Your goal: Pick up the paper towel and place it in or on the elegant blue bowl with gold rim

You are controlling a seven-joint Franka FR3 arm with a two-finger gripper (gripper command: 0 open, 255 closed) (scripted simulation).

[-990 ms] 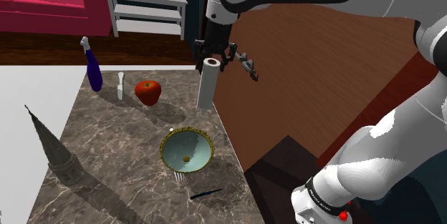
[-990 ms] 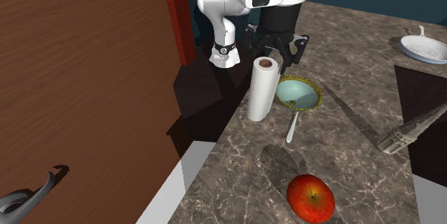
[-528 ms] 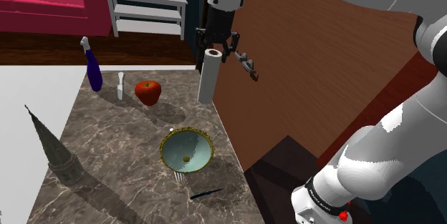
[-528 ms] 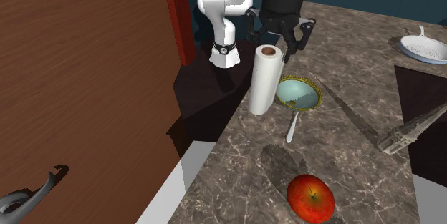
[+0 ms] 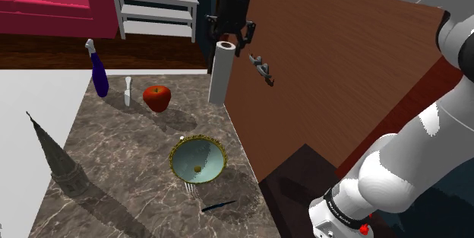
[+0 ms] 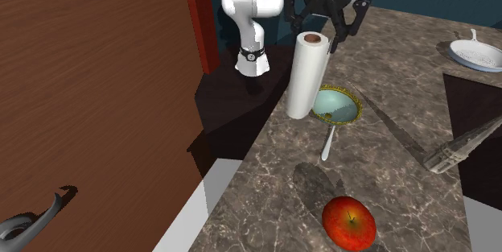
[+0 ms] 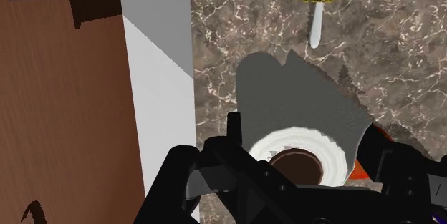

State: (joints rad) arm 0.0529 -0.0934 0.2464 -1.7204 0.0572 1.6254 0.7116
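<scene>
Paper towel roll: one, and that's the lot.
Gold-rimmed bowl: one.
Red apple: one.
Purple bottle: one.
Grey spire model: one.
Knife: just one.
White pan: one.
Pink sofa: one.
White shelf table: one.

matt paper towel, veined marble countertop

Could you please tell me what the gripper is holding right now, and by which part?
The gripper is shut on the white paper towel roll, clasping it upright by its top end.
</scene>
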